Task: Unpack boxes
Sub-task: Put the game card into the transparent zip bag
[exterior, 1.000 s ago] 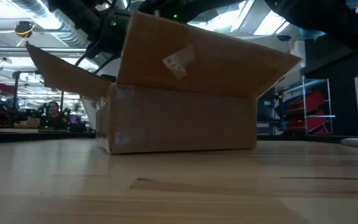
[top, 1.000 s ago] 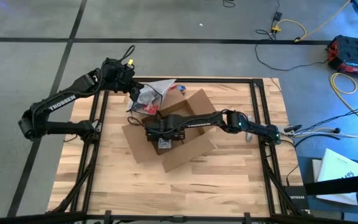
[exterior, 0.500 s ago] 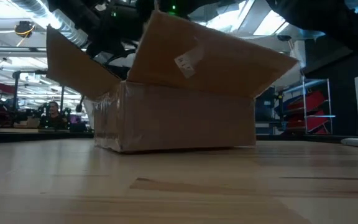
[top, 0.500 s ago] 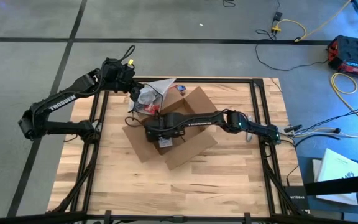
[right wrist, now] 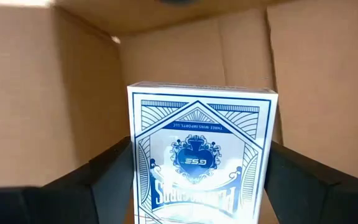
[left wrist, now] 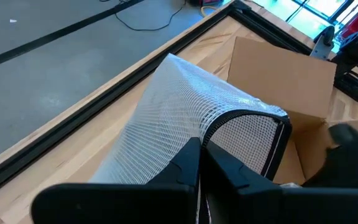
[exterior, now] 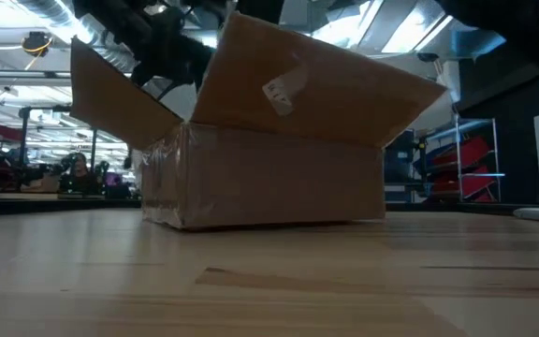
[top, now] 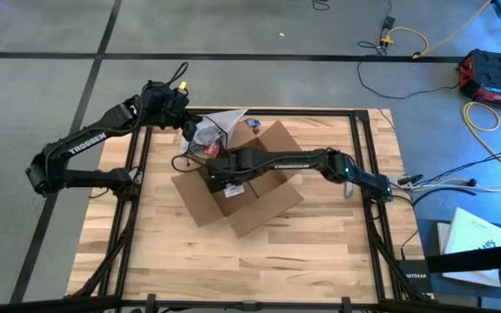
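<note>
Box: the shallow brown cardboard box (top: 237, 193) with its flaps thrown open lies near the middle of the pale wooden table (top: 320, 252), set askew to the table's edges; from table height one taped flap leans up over its side wall (exterior: 279, 183).
Key relation: the right gripper (top: 226, 181) is rising above the box's open top, the right arm reaching across the flap on its own side. The white-and-blue playing-card pack (right wrist: 201, 165) stands straight ahead of it between its two fingers (right wrist: 107, 171), long axis running away from the wrist, box walls behind.
Right gripper: spread wide, one finger at each long side of the pack; they already press it.
Left gripper: (left wrist: 199, 165) closed tight on the clear, white-gridded plastic bag (left wrist: 179, 118), held beyond the box's far corner on the left arm's side, just off the box.
Nearer arm: the right, by far.
Judgement: lifting the pack clear is under way; the flaps could snag.
</note>
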You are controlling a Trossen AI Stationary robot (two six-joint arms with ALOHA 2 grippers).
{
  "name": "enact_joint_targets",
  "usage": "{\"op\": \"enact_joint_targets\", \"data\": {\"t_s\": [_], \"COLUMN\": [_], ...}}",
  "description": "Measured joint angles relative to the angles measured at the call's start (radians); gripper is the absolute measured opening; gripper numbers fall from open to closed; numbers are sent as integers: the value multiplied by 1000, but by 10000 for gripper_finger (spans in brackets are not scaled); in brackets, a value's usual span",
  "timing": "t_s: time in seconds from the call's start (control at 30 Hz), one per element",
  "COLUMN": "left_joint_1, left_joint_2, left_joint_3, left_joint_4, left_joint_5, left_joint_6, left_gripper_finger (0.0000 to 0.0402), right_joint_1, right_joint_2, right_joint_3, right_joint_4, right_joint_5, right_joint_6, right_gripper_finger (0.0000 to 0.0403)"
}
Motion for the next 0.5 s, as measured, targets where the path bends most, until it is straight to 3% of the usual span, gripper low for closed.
{"op": "enact_joint_targets", "data": {"t_s": [0.23,0.5], "left_joint_1": [0,0], "left_joint_2": [0,0], "left_joint_3": [0,0], "left_joint_4": [-2,-14], "left_joint_5": [0,0], "left_joint_6": [-15,-84], "left_gripper_finger": [0,0], "right_joint_1": [-3,-38], "right_joint_2": [-76,-87], "right_joint_3": [1,1], "right_joint_4": [44,271], "right_joint_5": [84,164], "right_joint_6": [-29,-32], "right_gripper_finger": [279,279]}}
